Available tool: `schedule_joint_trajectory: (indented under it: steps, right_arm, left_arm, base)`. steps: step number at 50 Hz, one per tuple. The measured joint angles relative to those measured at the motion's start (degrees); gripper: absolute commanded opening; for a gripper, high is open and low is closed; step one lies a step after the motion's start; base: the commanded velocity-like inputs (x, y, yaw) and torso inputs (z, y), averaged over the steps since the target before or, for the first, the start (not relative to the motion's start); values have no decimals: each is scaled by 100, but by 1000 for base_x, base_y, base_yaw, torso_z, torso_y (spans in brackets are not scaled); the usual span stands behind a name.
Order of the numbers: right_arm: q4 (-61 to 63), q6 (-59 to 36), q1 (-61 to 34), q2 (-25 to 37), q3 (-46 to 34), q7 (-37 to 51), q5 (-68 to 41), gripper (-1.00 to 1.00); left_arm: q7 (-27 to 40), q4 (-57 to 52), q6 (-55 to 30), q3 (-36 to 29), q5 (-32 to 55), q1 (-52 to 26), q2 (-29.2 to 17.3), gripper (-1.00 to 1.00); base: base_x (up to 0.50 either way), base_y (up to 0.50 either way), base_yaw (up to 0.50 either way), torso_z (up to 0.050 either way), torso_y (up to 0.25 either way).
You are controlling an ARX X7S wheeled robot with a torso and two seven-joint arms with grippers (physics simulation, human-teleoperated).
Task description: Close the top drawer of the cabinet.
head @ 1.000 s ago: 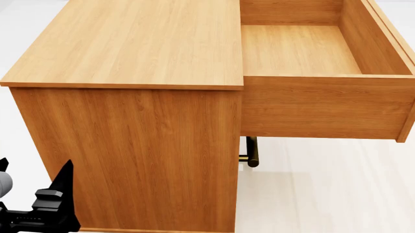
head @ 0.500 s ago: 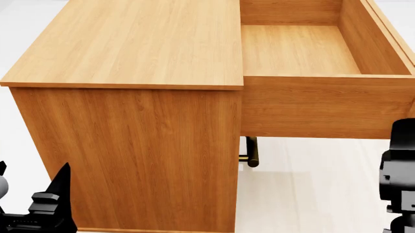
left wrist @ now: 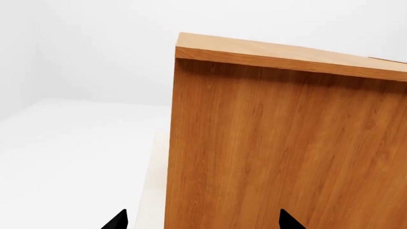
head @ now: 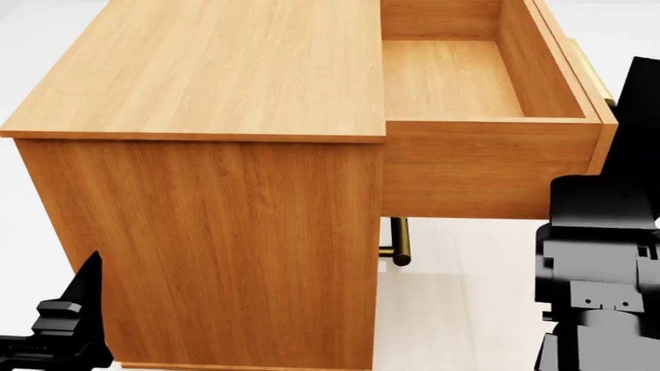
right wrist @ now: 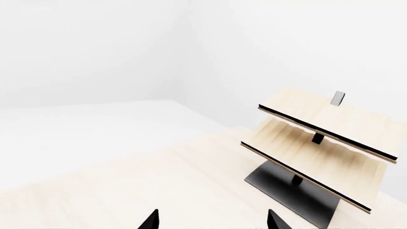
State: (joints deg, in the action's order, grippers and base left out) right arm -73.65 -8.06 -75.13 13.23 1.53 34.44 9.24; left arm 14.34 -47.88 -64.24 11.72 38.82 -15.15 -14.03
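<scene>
The cabinet (head: 206,69) is a large orange-brown box with a flat top. Its top drawer (head: 454,77) stands pulled out to the right, empty inside. A little of the drawer's brass handle (head: 595,81) shows on the front panel. My right arm (head: 603,255) is black and stands right beside that front panel and handle. In the right wrist view, my right gripper (right wrist: 212,220) is open and empty and faces away from the cabinet. My left gripper (left wrist: 200,220) is open and empty, low beside the cabinet's side panel (left wrist: 286,143). One of its fingers (head: 91,301) shows in the head view.
A lower drawer's brass handle (head: 400,243) sticks out under the top drawer. Pale light-wood slanted panels on a dark base (right wrist: 318,148) stand across the pale floor in the right wrist view. White walls lie behind.
The top drawer has slid left, partway into the cabinet. My right arm has risen into view and moved left against the drawer's front. My left gripper has moved a little to the left.
</scene>
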Motion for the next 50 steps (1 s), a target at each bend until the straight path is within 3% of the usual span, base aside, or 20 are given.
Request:
schedule_joint_trajectory:
  steps: [9, 18, 23, 30, 38, 50]
  right_arm:
    - [287, 77, 207, -310, 38, 186, -18, 100]
    - [1064, -268, 562, -669, -673, 504, -574, 100]
    - [1293, -338, 676, -840, -1533, 804, -1050, 100]
    - [1472, -212, 715, -1006, -3356, 1290, -2027, 100]
    - [1489, 112, 520, -705, -5160, 1710, -3681, 100]
    - [1389, 596, 278, -585, -6810, 2068, -5120, 100]
  left_arm:
    - [20, 6, 17, 55, 66, 2, -30, 100]
    - [32, 22, 49, 132, 134, 29, -55, 100]
    - [36, -9, 53, 224, 203, 55, -82, 100]
    - [-4, -21, 150, 366, 238, 143, -156, 100]
    - [-56, 22, 286, 504, 244, 237, -226, 100]
    - [-94, 106, 442, 584, 233, 317, -280, 100]
  base:
    - [51, 4, 29, 0, 0]
    - [40, 5, 21, 0, 0]
    - [29, 5, 14, 0, 0]
    - [23, 5, 9, 0, 0]
    - [20, 6, 20, 0, 0]
    - [17, 9, 23, 0, 0]
